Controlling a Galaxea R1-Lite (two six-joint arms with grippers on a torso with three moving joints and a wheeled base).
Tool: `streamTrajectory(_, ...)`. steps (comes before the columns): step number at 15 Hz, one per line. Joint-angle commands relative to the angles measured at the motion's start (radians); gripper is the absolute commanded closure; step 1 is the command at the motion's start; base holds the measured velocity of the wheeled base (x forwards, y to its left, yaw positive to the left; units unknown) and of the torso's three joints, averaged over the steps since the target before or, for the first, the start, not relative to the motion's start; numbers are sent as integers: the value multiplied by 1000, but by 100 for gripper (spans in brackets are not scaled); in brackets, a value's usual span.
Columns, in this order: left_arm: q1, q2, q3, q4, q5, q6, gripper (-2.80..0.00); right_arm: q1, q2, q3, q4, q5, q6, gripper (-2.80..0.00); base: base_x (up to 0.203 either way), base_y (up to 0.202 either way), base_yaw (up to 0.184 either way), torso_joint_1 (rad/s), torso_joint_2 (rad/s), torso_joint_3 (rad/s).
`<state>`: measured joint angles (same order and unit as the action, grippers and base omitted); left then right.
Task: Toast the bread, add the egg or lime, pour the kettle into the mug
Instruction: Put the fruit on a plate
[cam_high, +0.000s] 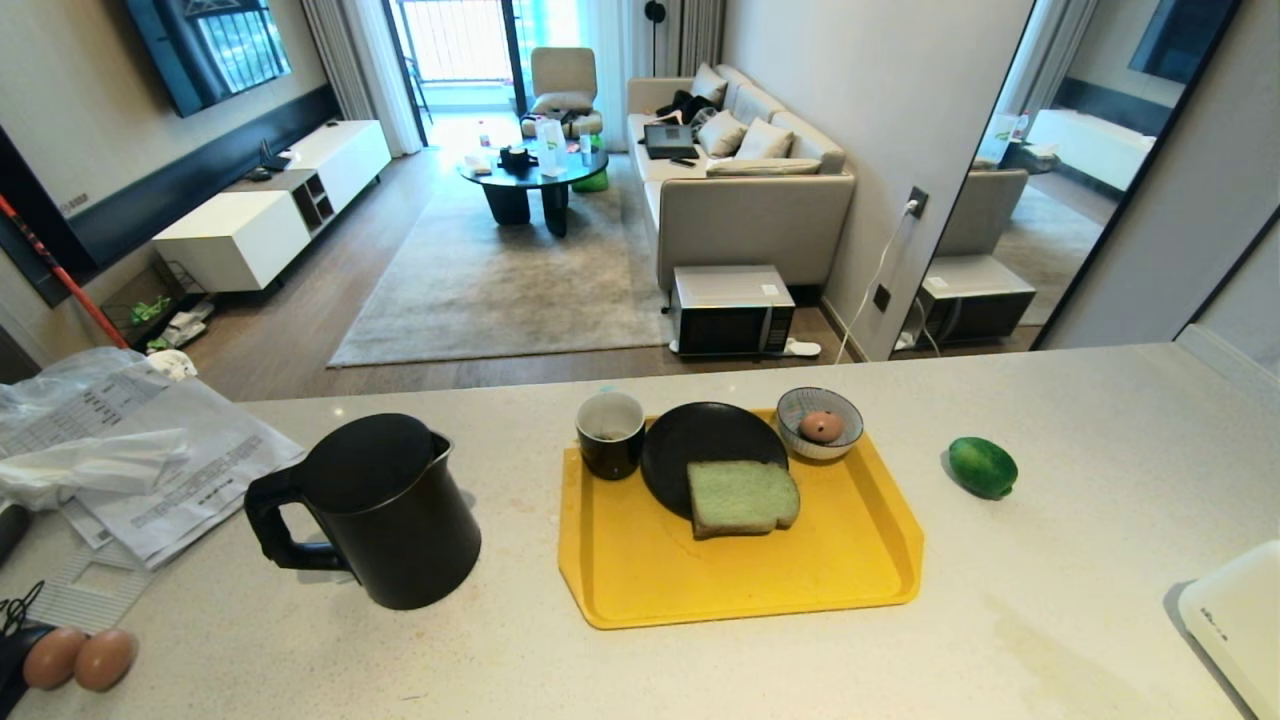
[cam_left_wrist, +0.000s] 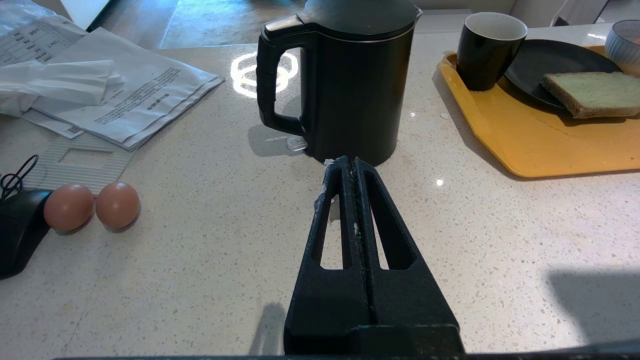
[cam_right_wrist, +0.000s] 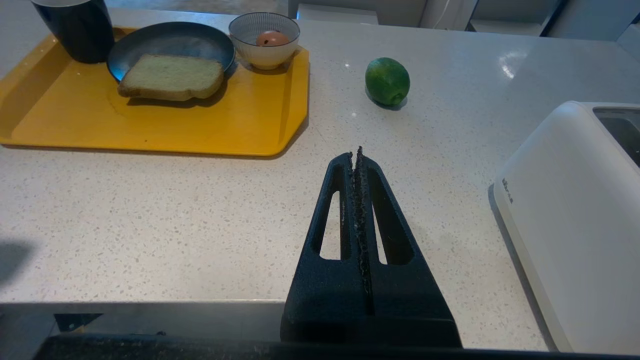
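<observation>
The bread (cam_high: 742, 497) lies half on a black plate (cam_high: 700, 440) on the yellow tray (cam_high: 740, 575). Behind it stand the black mug (cam_high: 610, 434) and a striped bowl (cam_high: 820, 422) holding an egg (cam_high: 821, 427). The lime (cam_high: 982, 466) rests on the counter right of the tray. The black kettle (cam_high: 385, 510) stands left of the tray, handle toward the left. My left gripper (cam_left_wrist: 351, 161) is shut and empty, well above the counter just short of the kettle (cam_left_wrist: 350, 75). Near the counter's front edge my right gripper (cam_right_wrist: 356, 152) is shut and empty, short of the lime (cam_right_wrist: 387, 80).
A white toaster (cam_right_wrist: 575, 220) sits at the counter's right front corner. Papers and plastic bags (cam_high: 130, 450) lie at the left. Two loose brown eggs (cam_high: 78, 658) rest beside a black object at the front left. Beyond the counter is a living room.
</observation>
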<state>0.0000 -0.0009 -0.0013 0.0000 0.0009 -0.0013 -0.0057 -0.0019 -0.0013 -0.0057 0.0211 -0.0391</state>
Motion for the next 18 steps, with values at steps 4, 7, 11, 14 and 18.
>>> streamTrajectory(4, 0, 1, 0, 0, 1, 0, 0, 0, 2, 0, 0, 0, -1, 0, 0, 0, 0, 0, 0, 0)
streamTrajectory(7, 0, 1, 0, -1, 1, 0, 0, 0, 2, 0, 0, 0, -1, 0, 0, 0, 0, 0, 0, 0)
streamTrajectory(11, 0, 1, 1, 0, 1, 0, 0, 0, 2, 0, 0, 0, -1, 0, 0, 0, 0, 0, 0, 0)
streamTrajectory(14, 0, 1, 1, 0, 1, 0, 0, 0, 2, 0, 0, 0, -1, 0, 0, 0, 0, 0, 0, 0)
streamTrajectory(18, 0, 1, 0, 0, 1, 0, 0, 0, 2, 0, 0, 0, -1, 0, 0, 0, 0, 0, 0, 0)
